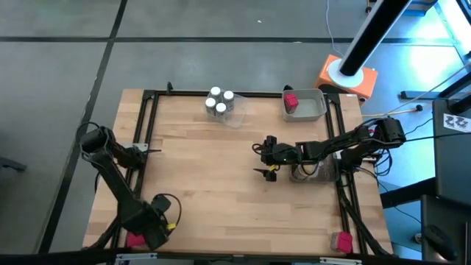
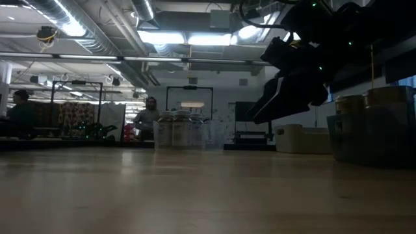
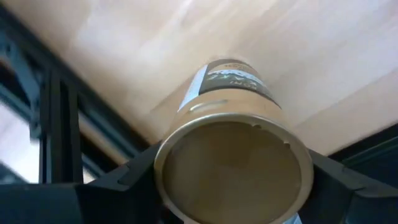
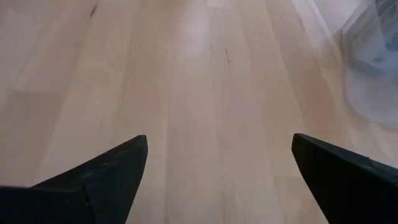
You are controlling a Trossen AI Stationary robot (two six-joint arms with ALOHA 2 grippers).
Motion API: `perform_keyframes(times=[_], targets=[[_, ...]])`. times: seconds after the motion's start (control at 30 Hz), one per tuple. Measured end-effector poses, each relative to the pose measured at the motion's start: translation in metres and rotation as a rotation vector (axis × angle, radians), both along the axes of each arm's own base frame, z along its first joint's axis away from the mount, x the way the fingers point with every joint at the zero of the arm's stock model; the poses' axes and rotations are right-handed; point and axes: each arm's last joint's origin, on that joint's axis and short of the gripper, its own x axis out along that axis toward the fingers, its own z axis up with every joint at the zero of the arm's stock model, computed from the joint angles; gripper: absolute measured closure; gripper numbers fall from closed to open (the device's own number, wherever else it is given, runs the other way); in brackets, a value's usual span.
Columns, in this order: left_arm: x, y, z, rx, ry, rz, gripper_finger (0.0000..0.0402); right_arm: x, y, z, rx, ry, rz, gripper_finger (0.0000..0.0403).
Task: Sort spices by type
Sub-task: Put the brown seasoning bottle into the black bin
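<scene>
My left gripper (image 1: pixel 165 217) is at the table's near left corner, shut on a tan round jar (image 3: pixel 231 87) with a dark label; the left wrist view looks onto the jar's round end. My right gripper (image 1: pixel 265 159) is open and empty over bare wood right of the table's middle (image 4: pixel 217 155), and shows dark in the low view (image 2: pixel 286 84). Several white-lidded clear jars (image 1: pixel 219 102) stand in a clear tray at the far edge. A red-pink packet (image 1: pixel 291 101) lies in a grey tray (image 1: pixel 313 110). Other pink packets lie at the near left (image 1: pixel 135 239) and near right (image 1: pixel 341 241) corners. My left gripper pinches the tan jar between its two fingers (image 3: pixel 127 180), one on each side of its round wall (image 3: pixel 180 140), near the end that faces the wrist camera. The jar's other end points at the wood table top; whether it rests there, I cannot tell.
A tray with tan jars (image 1: pixel 316 171) stands under my right arm at the table's right edge; it also shows in the low view (image 2: pixel 370 127). A black frame (image 1: pixel 147 125) runs round the table. People show far off in the room (image 2: pixel 149 117).
</scene>
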Motion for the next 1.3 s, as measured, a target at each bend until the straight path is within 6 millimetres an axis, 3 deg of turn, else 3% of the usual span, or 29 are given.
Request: perform_keyframes(times=[0.23,0.43,0.77,1.3], targets=[[0.033,0.026,0.0,0.017,-0.049,-0.098,0.0145,-0.001,0.01,0.003,0.016,0.004,0.048,0.0004],[0.064,0.058,0.0,0.035,-0.09,-0.199,0.0141,0.004,0.04,0.022,-0.002,0.006,0.13,0.0004],[0.11,0.106,0.003,0.002,-0.232,-0.356,0.0143,-0.001,0.079,0.043,-0.113,0.125,0.074,0.0004],[0.158,0.17,0.031,0.139,-0.418,-0.479,0.0142,-0.011,0.095,0.042,-0.054,0.166,0.024,0.0004]])
